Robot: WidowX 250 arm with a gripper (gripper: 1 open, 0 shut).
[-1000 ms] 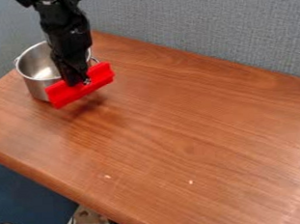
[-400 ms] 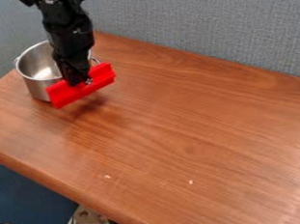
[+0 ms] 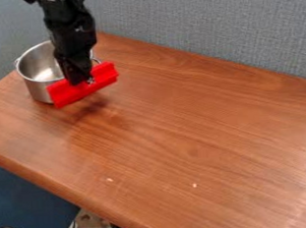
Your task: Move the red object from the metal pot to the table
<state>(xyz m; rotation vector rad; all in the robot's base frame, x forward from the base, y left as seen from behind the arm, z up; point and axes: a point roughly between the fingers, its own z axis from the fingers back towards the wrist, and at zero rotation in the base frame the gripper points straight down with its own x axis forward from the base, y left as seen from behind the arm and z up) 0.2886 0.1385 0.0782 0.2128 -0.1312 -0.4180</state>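
The red object (image 3: pixel 84 88), a bright rectangular block, sits just right of the metal pot (image 3: pixel 39 71), low over or on the table (image 3: pixel 184 133); whether it touches the wood I cannot tell. My black gripper (image 3: pixel 77 78) comes down from above and is shut on the block's middle. The pot stands near the table's back left edge and its inside looks empty. The arm hides part of the pot's right rim.
A grey-blue textured wall runs behind the table. The tabletop's front edge runs diagonally from the left side to the bottom middle, with dark floor and some metal framing below it.
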